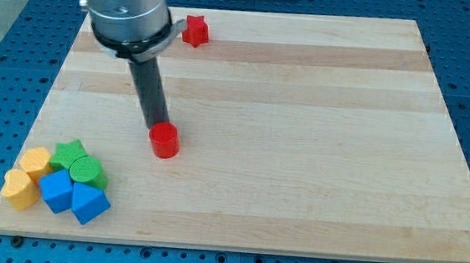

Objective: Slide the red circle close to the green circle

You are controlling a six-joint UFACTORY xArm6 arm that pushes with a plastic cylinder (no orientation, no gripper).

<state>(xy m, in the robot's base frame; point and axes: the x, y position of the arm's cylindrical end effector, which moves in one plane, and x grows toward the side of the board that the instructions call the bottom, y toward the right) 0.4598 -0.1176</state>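
Observation:
The red circle [165,139] stands on the wooden board left of centre. The green circle [86,171] sits at the board's lower left, in a cluster of blocks. My tip [156,127] is at the red circle's upper left edge, touching it or nearly so. The rod rises from there toward the view's top left. The red circle is well apart from the green circle, up and to its right.
Around the green circle are a green star [69,152], two yellow blocks [36,162] [19,188], a blue block [56,190] and a blue triangle-like block [89,203]. A red star [196,30] sits near the board's top edge [311,16].

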